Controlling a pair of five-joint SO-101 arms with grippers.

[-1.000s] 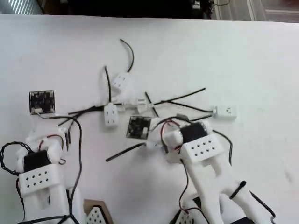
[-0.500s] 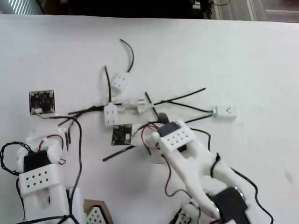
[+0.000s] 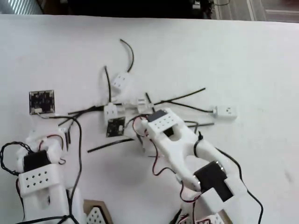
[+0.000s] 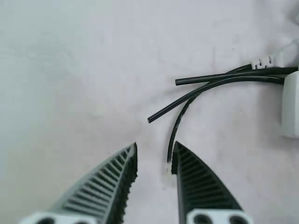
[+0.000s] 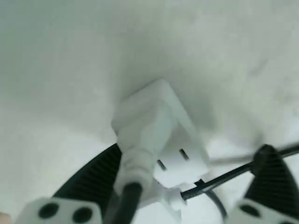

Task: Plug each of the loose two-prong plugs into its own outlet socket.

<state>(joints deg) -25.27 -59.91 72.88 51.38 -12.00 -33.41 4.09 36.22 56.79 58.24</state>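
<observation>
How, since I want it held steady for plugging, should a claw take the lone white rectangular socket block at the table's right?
Probably from above, pinching the white rectangular socket block across its two long sides, toward the end where its thin black cable leaves. It lies flat, on its own, slots facing up, so that hold likely keeps them uncovered.

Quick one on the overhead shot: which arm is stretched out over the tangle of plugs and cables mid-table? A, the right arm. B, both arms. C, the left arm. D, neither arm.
A: the right arm lies over the tangle, and its wrist view has a white plug and a slotted socket block inside the open right gripper, while the left arm sits back by the table's near edge.
</observation>
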